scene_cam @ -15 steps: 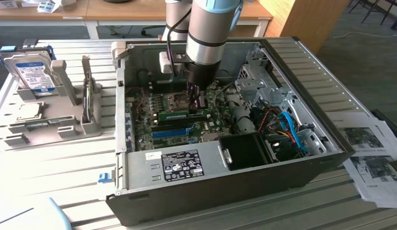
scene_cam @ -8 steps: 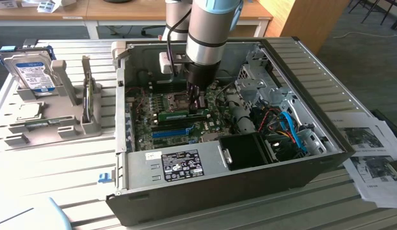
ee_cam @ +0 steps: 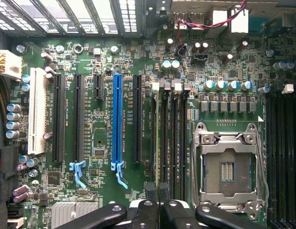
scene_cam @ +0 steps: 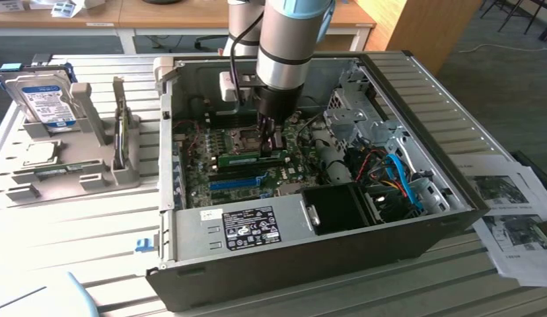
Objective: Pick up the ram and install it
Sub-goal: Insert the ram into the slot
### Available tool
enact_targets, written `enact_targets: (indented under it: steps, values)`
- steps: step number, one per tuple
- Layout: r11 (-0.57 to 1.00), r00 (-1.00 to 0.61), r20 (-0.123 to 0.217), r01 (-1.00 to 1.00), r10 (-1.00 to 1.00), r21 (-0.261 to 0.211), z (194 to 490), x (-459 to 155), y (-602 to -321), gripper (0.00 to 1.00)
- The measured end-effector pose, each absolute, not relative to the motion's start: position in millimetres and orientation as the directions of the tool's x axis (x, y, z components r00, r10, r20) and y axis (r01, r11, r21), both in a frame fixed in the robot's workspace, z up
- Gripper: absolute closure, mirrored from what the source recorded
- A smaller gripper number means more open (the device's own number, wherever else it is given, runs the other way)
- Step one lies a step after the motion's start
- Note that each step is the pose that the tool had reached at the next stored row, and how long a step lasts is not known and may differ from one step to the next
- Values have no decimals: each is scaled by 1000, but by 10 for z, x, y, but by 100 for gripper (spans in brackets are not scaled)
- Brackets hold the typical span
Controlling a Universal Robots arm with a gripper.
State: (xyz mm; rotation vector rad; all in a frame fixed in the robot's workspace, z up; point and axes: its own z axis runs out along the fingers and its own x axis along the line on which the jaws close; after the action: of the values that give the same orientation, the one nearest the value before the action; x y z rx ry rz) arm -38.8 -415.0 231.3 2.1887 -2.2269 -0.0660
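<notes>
Inside the open computer case (scene_cam: 300, 271), the tool (scene_cam: 271, 149) is almost fully closed, pinching the ram (scene_cam: 241, 159). In the exterior view the green stick stands on edge, with the blue slot (scene_cam: 234, 183) at its six o'clock and the empty processor socket (scene_cam: 242, 139) at twelve.

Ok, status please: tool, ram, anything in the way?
Tool shut, at one end of the ram. Ram on edge among the black memory slots, seating unclear. Nothing seen lying across it.

Ram (scene_cam: 241, 158) inside case (scene_cam: 344, 257), at motherboard (scene_cam: 287, 173); hard drive (scene_cam: 43, 99) exterior view's left.
</notes>
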Motion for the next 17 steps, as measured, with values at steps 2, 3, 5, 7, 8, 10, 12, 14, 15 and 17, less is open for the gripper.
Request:
enact_targets:
  steps: [2,3,5,7,8,10,12,14,15,17]
  values:
    - [17,-18,-16,-999,-1000,43,2313,-388,-4150,89]
    - [17,-18,-16,-999,-1000,43,2313,-387,-4147,89]
    - [17,-18,-16,-999,-1000,43,2313,-387,-4147,89]
    - [17,-18,-16,-999,-1000,43,2313,-388,-4141,89]
    - [17,-18,-16,-999,-1000,43,2313,-388,-4139,89]
    - [15,-16,-16,-999,-1000,43,2313,-388,-4139,89]
    - [12,-13,-16,-999,-1000,43,2313,-388,-4139,89]
    - [9,-10,-16,-999,-1000,43,2313,-388,-4139,89]
    - [8,-8,-16,-999,-1000,43,2313,-388,-4139,89]
    - [5,-6,-16,-999,-1000,43,2313,-388,-4139,89]
